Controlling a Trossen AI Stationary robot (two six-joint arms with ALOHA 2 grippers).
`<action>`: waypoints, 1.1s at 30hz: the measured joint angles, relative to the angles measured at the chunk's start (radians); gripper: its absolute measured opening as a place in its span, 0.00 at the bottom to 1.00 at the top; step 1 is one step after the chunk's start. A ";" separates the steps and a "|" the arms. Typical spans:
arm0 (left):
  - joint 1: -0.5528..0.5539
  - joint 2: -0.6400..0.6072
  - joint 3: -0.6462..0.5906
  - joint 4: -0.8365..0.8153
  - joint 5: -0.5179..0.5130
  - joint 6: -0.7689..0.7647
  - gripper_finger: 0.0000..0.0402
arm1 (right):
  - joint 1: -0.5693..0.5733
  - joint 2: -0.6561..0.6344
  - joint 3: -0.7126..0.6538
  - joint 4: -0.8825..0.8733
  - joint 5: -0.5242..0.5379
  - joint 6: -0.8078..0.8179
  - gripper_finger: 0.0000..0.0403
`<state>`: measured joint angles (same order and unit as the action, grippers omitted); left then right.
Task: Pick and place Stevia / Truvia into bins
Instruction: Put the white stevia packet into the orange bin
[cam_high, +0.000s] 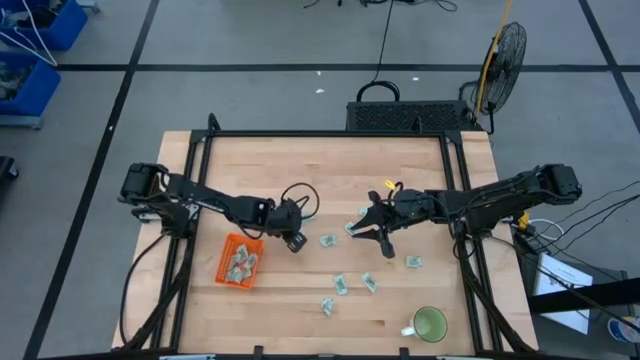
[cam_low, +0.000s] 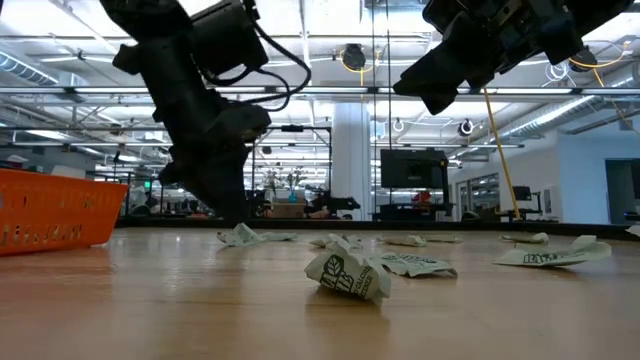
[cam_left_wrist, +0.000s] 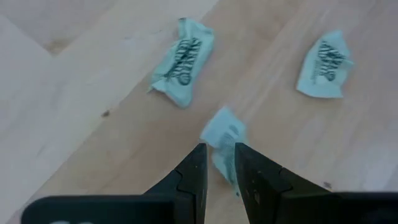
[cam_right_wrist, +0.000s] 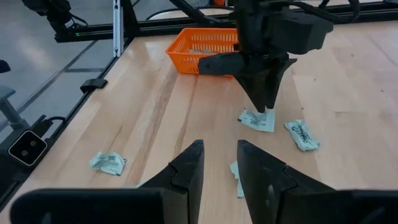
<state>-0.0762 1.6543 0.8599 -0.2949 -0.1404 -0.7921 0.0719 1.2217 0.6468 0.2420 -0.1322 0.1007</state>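
Note:
Several pale green and white Stevia packets (cam_high: 340, 285) lie flat and loose on the wooden table, right of the orange tray (cam_high: 223, 262), which holds a few more. My left gripper (cam_high: 297, 241) is down at the table just right of the tray, part open over one packet (cam_left_wrist: 224, 134). My right gripper (cam_high: 368, 238) hangs open above the table's middle, raised clear of the wood in the low view (cam_low: 440, 85). One packet (cam_right_wrist: 235, 174) lies under its fingers. My left gripper holds its two fingertips apart over a crumpled Stevia packet, at the packet's near end (cam_left_wrist: 225, 163). The fingers come from above, pointing down (cam_right_wrist: 264, 106). The packet still lies on the table, its other end (cam_right_wrist: 254, 120) sticking out beside the fingertips.
A round green mug (cam_high: 430, 325) stands near the table's near right corner. Two more packets (cam_left_wrist: 183, 59) (cam_left_wrist: 323, 65) lie just beyond my left gripper. A black frame runs along the table's left, right and far edges. Bare wood lies toward the far side.

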 joint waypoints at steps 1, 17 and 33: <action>0.000 0.000 -0.005 0.002 -0.002 -0.003 0.22 | 0.000 0.000 0.000 0.000 0.000 0.000 0.22; 0.000 0.053 -0.015 0.085 -0.014 0.000 0.22 | 0.000 0.000 0.000 0.000 0.000 0.000 0.22; -0.002 -0.012 -0.015 0.068 0.056 0.185 0.01 | 0.000 0.000 0.000 0.000 0.000 0.000 0.22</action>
<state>-0.0780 1.6426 0.8446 -0.2268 -0.0843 -0.6069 0.0719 1.2217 0.6468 0.2416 -0.1322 0.1005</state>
